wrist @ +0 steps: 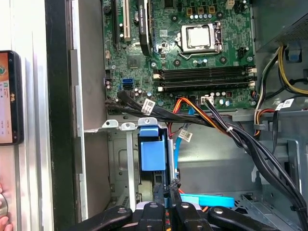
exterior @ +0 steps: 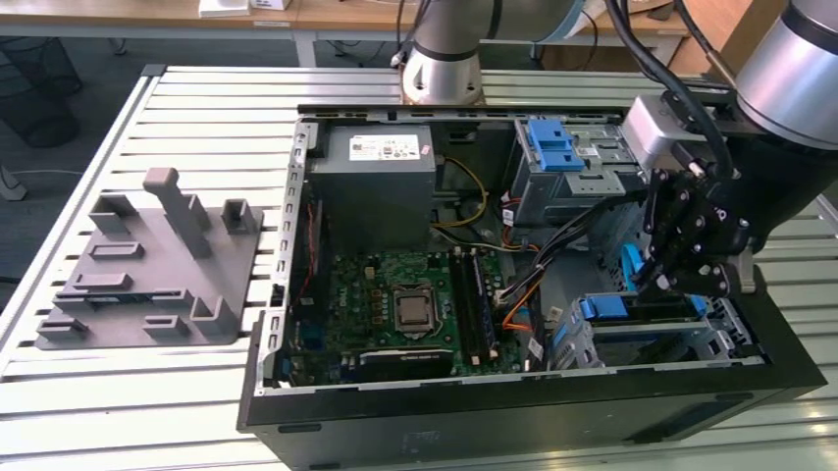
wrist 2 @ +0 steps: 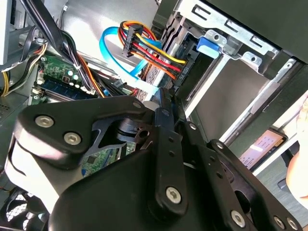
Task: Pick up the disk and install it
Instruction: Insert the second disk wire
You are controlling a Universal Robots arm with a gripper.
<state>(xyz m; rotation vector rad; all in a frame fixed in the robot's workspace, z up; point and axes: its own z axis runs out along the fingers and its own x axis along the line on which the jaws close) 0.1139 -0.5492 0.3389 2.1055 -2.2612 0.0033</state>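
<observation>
From my remote station, the grey fixture (exterior: 151, 270) lies on the desk (exterior: 78, 392) well apart from the end effector (exterior: 681, 280), across the open case (exterior: 524, 412). The motherboard (exterior: 406, 304) sits between them. The end effector hangs over the drive cage (exterior: 642, 329). I cannot tell its grip state or locate the disk.

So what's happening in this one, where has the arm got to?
The arm's gripper is down inside the open computer case, at the drive cage with the blue latch on the exterior view's right. In the first wrist view its fingers are closed on a thin dark edge right beside that cage; whether this is the disk cannot be told. The motherboard and grey power supply lie untouched further in.
</observation>
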